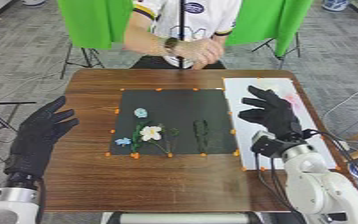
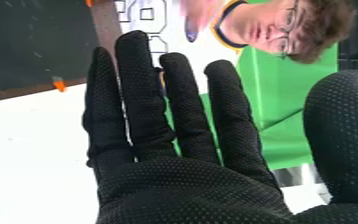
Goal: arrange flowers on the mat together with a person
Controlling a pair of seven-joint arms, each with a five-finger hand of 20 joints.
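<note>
In the head view my right hand is open above the white sheet at the table's right. My left hand is open beside the table's left edge, holding nothing. On the dark mat lie a white flower, a light blue flower and a small blue flower with green stems, all in the left half. A dark green stem lies apart, right of them. The person's hands are together beyond the far edge. In the right wrist view my right hand has straight, empty fingers.
The brown wooden table carries the mat, with orange tape pieces around it. Faint pink marks show on the white sheet near its far end. Green cloth hangs behind the person, with thin stands beside it.
</note>
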